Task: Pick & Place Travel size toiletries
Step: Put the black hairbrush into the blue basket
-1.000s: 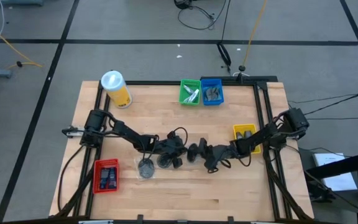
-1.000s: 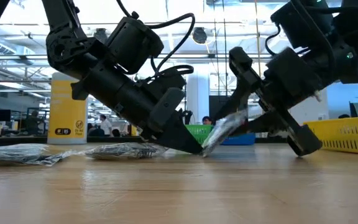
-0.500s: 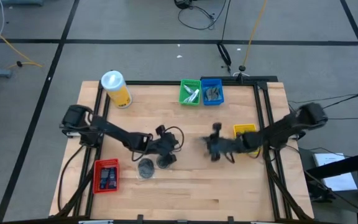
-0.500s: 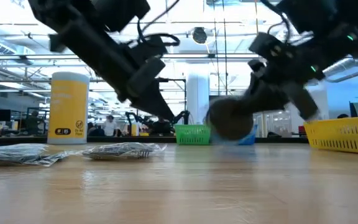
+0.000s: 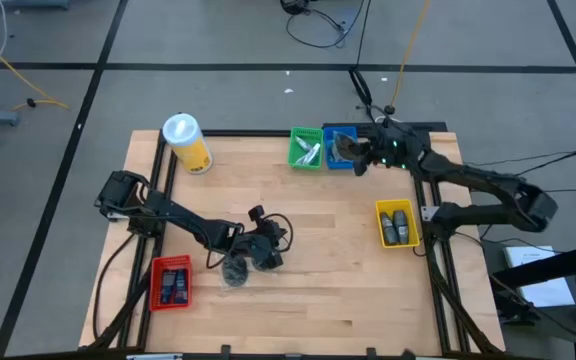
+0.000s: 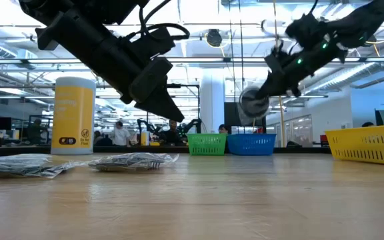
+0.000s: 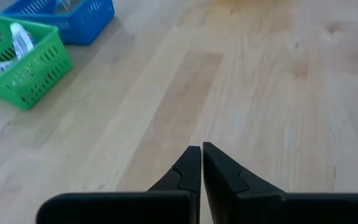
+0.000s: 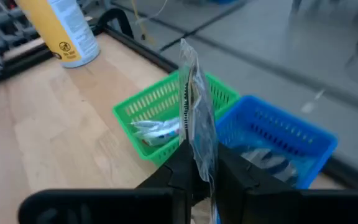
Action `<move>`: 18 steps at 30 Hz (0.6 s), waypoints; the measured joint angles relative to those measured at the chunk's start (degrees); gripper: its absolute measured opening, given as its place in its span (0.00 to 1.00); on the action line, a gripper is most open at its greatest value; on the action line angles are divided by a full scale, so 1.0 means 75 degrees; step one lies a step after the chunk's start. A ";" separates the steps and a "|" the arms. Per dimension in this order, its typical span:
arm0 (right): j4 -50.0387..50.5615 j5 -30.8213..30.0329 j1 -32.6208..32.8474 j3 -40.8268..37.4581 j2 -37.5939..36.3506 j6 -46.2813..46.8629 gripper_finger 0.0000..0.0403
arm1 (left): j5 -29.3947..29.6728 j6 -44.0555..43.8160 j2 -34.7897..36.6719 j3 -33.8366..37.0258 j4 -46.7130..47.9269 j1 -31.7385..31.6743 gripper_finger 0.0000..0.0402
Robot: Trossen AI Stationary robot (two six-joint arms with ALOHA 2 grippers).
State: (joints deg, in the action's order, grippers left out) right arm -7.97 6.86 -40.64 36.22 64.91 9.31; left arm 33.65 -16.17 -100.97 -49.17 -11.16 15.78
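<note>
Holding, right gripper [image 8: 199, 163]: one flat disc in a clear sachet [image 8: 195, 106], pinched edge-on between my fingers, raised above the far edge of the table [image 5: 308, 210] over the blue tray [image 5: 340, 148].

Item 1, grip. I have only the sachet's lower margin; most of it stands free above my fingers. Risk: slick film sliding out under the disc's weight.

Item 2, target. Blue tray holds grey pieces already; green tray [image 5: 306, 149] sits touching it and holds pale sachets. Risk: letting go over the shared wall would put the disc in the wrong tray or leave it propped on the rim.

Item 3, table edge. The trays stand close to the rear frame. Risk: overshooting sends the sachet off the table to the floor.

Item 4, left gripper [image 7: 201, 167]: clenched on nothing, poised low over the near-left of the table just above two bagged discs [image 5: 236, 269] still lying there. Risk: brushing them and shifting them before pickup.

Item 5, sorted stock: red tray [image 5: 171, 283] with dark flat tubes, yellow tray [image 5: 396, 223] with dark oblong bottles. Yellow canister [image 5: 186, 143] stands at the far-left corner, well apart from both arms.
</note>
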 joint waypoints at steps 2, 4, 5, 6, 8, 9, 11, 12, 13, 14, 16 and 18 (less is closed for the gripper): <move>-0.0048 0.0659 -0.0484 0.0172 0.0554 0.0283 0.07 | 0.0028 0.0100 0.0000 0.0000 -0.0114 -0.0021 0.05; -0.0088 0.0876 -0.0839 0.0413 0.1149 0.0462 0.07 | 0.0032 0.0118 0.0000 0.0000 -0.0092 -0.0042 0.05; -0.0093 0.0917 -0.0998 0.0540 0.1440 0.0501 0.07 | 0.0032 0.0115 0.0000 0.0000 -0.0078 -0.0050 0.05; -0.0087 0.0919 -0.1129 0.0673 0.1719 0.0574 0.07 | 0.0034 0.0112 0.0000 0.0000 -0.0084 -0.0050 0.05; -0.0079 0.0942 -0.1339 0.0922 0.2183 0.0777 0.09 | 0.0033 0.0124 0.0000 0.0000 -0.0118 -0.0053 0.05; -0.0065 0.1132 -0.1448 0.1056 0.2395 0.0856 0.09 | 0.0011 0.0124 0.0000 0.0000 -0.0113 -0.0050 0.05; -0.0083 0.1723 -0.1606 0.1296 0.2780 0.1040 0.10 | -0.0021 0.0132 0.0000 0.0000 -0.0089 -0.0050 0.05; -0.0081 0.2007 -0.1660 0.1404 0.2955 0.1148 0.10 | -0.0024 0.0136 0.0000 0.0000 -0.0087 -0.0050 0.05; -0.0074 0.2202 -0.1696 0.1513 0.3127 0.1237 0.10 | -0.0026 0.0136 0.0000 0.0000 -0.0090 -0.0048 0.05; -0.0077 0.2299 -0.1702 0.1604 0.3276 0.1308 0.10 | -0.0024 0.0136 0.0000 0.0000 -0.0093 -0.0048 0.05; -0.0046 0.2309 -0.1685 0.1739 0.3554 0.1356 0.09 | -0.0027 0.0134 0.0000 0.0000 -0.0082 -0.0050 0.05; -0.0046 0.2310 -0.1679 0.1779 0.3761 0.1359 0.09 | -0.0027 0.0133 0.0000 0.0000 -0.0078 -0.0044 0.05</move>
State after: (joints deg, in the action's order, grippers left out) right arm -8.32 24.18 -53.23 49.56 93.11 19.51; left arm 33.45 -15.18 -100.97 -49.17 -11.75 15.44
